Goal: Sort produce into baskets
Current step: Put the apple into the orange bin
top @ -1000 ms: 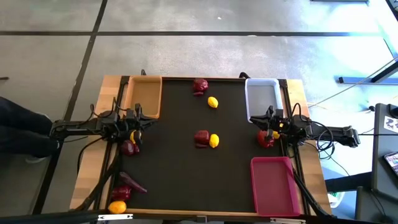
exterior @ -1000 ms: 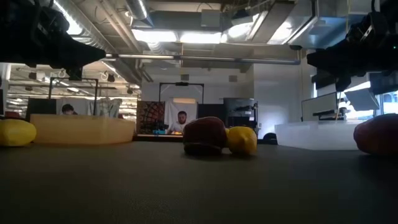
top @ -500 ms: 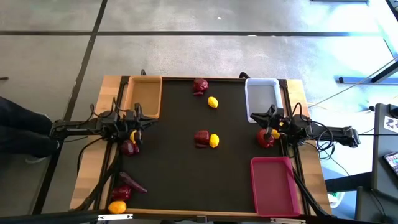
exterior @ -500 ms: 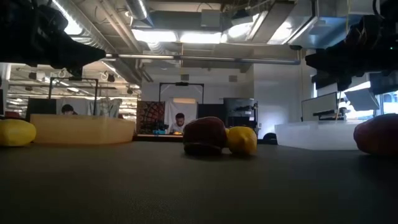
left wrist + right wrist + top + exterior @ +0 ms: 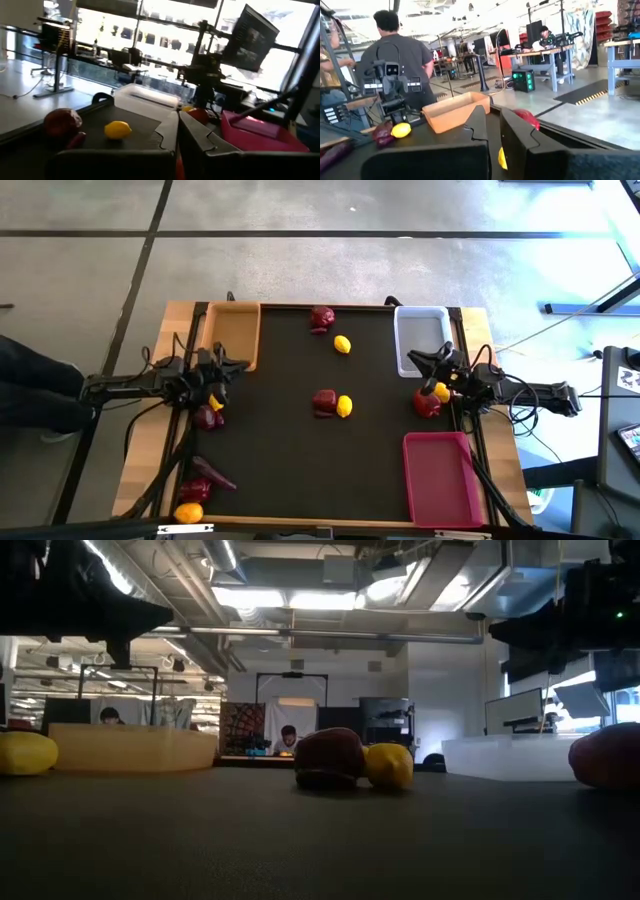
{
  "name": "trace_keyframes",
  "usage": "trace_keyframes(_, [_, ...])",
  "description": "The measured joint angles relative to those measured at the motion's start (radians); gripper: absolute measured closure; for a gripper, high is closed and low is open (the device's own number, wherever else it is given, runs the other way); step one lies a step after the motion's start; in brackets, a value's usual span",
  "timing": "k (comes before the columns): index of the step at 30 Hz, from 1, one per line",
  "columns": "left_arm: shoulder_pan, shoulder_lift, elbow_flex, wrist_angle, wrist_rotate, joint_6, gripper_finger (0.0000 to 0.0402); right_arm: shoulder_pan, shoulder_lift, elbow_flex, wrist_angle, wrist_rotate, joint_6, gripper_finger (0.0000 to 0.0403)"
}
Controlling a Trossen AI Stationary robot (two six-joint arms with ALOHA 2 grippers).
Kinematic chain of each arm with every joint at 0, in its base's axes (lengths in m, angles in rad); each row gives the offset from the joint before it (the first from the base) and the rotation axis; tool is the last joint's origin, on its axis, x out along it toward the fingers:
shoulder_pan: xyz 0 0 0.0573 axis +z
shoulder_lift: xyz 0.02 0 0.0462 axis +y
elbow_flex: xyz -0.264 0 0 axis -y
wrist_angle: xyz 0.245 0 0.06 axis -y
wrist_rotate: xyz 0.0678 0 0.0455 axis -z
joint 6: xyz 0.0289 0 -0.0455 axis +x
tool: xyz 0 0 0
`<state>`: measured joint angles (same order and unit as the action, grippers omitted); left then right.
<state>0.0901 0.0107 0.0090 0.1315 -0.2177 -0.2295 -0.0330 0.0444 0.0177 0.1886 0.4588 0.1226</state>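
Baskets — wooden point(image 5: 232, 332), white point(image 5: 421, 338), pink point(image 5: 443, 478) — all hold nothing; I count every fruit point(image 5: 324, 402) loose on the worktop point(image 5: 290, 450). Left pincer point(image 5: 226, 366) and right pincer point(image 5: 424, 358) both closed, empty — sorting not begun.

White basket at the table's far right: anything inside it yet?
The white basket shows only its own pale floor in the high view; no produce lies inside. The right gripper overlaps its near rim, so that strip of the floor is hidden.
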Motion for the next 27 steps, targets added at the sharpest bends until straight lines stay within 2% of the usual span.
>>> trace_keyframes(4, [0.018, 0.007, 0.0, 0.017, -0.002, -0.031, 0.0394, 0.0, 0.027, 0.0, -0.011, -0.004, -0.021, 0.0377])
trace_keyframes(10, [0.013, 0.089, 0.0, 0.166, 0.006, -0.02, 0.0394, 0.0, 0.068, 0.0, 0.07, -0.037, -0.107, 0.0377])
trace_keyframes(19, [-0.025, 0.38, 0.078, 0.271, 0.007, 0.001, 0.0394, 0.0, 0.118, 0.0, 0.101, -0.135, -0.107, 0.0377])
trace_keyframes(21, [-0.032, 0.455, 0.115, 0.332, 0.009, 0.026, 0.0394, 0.0, 0.122, 0.0, 0.099, -0.138, -0.105, 0.0377])
trace_keyframes(27, [-0.038, 0.653, 0.238, 0.373, 0.015, 0.129, 0.0394, 0.0, 0.124, 0.0, 0.099, -0.138, -0.116, 0.0377])
